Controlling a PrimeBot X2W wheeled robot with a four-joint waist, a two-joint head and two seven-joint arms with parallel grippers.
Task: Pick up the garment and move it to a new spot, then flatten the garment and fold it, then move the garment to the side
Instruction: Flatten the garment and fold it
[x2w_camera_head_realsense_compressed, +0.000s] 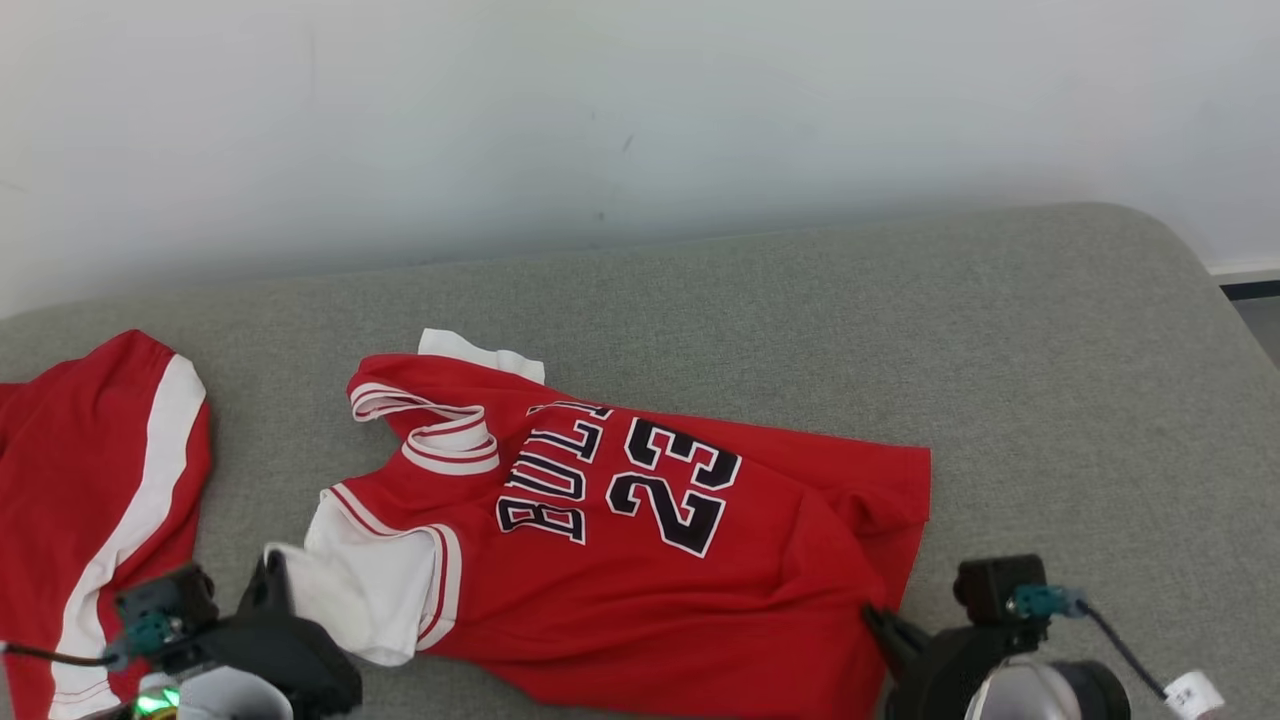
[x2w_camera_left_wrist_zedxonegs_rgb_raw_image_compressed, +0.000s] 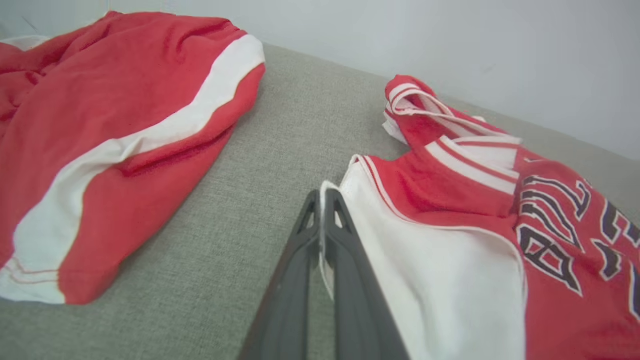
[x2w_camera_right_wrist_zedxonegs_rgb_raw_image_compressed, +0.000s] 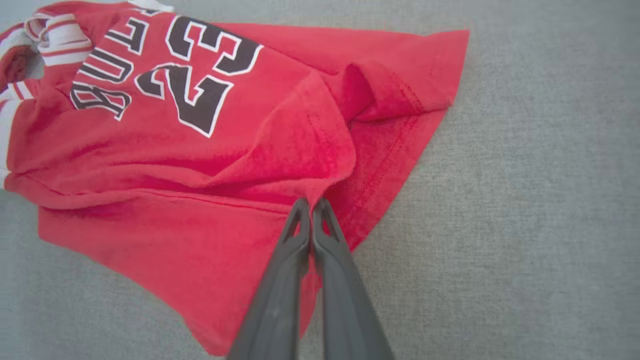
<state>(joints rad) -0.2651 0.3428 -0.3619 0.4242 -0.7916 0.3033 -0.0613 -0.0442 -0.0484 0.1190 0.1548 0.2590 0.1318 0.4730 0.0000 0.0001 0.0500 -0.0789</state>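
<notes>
Left gripper (x2w_camera_left_wrist_zedxonegs_rgb_raw_image_compressed: 322, 196) at the head view's lower left, long dark fingers (x2w_camera_left_wrist_zedxonegs_rgb_raw_image_compressed: 350, 260) pressed together on the white sleeve edge of the garment (x2w_camera_head_realsense_compressed: 620, 570), right gripper (x2w_camera_right_wrist_zedxonegs_rgb_raw_image_compressed: 310, 204) at the lower right, fingertips pinched tight on its red hem

The head view looks forward and down from above onto the grey woven-fabric cushion (x2w_camera_head_realsense_compressed: 1000, 350), with the pale wall (x2w_camera_head_realsense_compressed: 640, 120) behind. The left wrist view sits low and close, facing along the left gripper (x2w_camera_left_wrist_zedxonegs_rgb_raw_image_compressed: 322, 200) across the cushion toward that wall. The right wrist view looks steeply down from near. All three share the red short-sleeved jersey printed with a black 23 (x2w_camera_head_realsense_compressed: 800, 560).
</notes>
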